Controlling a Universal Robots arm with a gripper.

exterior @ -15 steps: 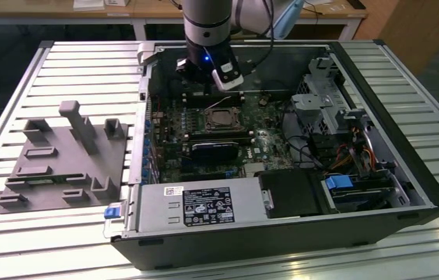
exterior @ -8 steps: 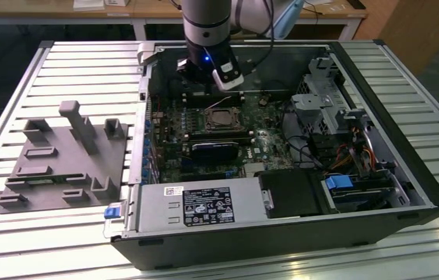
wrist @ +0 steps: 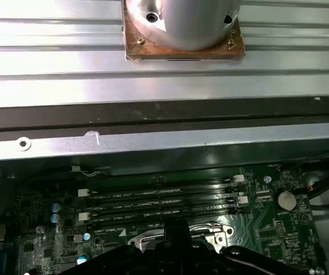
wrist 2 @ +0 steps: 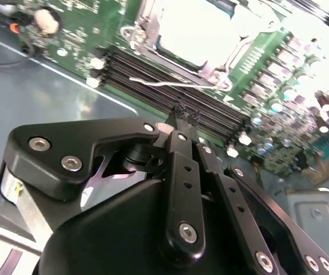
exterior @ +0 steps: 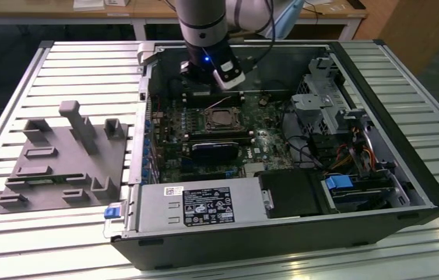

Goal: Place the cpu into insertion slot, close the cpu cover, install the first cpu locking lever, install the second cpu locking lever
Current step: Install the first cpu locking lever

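Slatted metal bench [exterior: 72,64], open black tower case [exterior: 415,175] | my black gripper [wrist 2: 181,113] pinched together, empty | silvery square cpu [exterior: 221,118] at its 6 o'clock, exterior view

- The circuit board [exterior: 174,125] is green, speckled with small silvery and blue parts
- The chip [exterior: 221,119] has a pale silvery-beige top
- The memory slots [wrist: 164,197] are long black stripes
- The gripper [wrist 2: 181,114] is matte black with shiny silver screw heads
- The computer case [exterior: 281,242] is dark grey to black
- The power supply [exterior: 157,207] is light grey with a black-and-white label
- The clip [exterior: 112,212] is bright blue
- The moulded block [exterior: 63,157] is plain grey
- The table [exterior: 437,76] is silvery with ribbed stripes
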